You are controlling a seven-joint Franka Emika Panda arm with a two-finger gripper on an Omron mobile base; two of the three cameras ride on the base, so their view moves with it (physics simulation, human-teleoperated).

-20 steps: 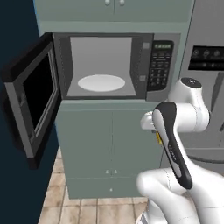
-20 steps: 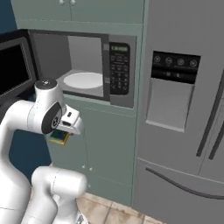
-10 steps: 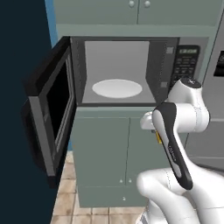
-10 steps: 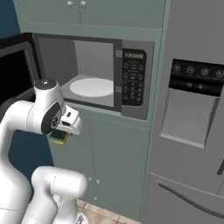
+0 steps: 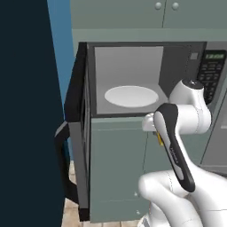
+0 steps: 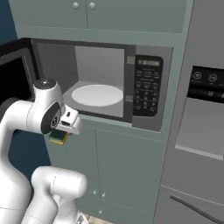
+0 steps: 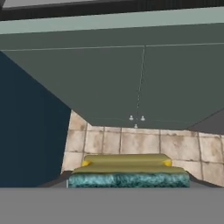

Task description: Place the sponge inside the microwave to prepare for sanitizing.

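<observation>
Our tool (image 6: pixel 59 136) is closed partway on the sponge (image 6: pixel 58 138), which sits crosswise in its grip, long axis running across the hand view, yellow and teal layers stacked. From there the microwave (image 6: pixel 144 94) cavity lies ahead of us: we hang above the level of its sill, facing the grey-green cabinet doors (image 7: pixel 140 81). The turntable plate (image 6: pixel 97 94) is ahead of the sponge and deeper in, with the door (image 5: pixel 82 128) swung wide on the left.

Yellow sponge (image 7: pixel 127 168) with a seemingly mottled teal layer; black microwave (image 6: pixel 109 87), white plate (image 6: pixel 97 95).
</observation>
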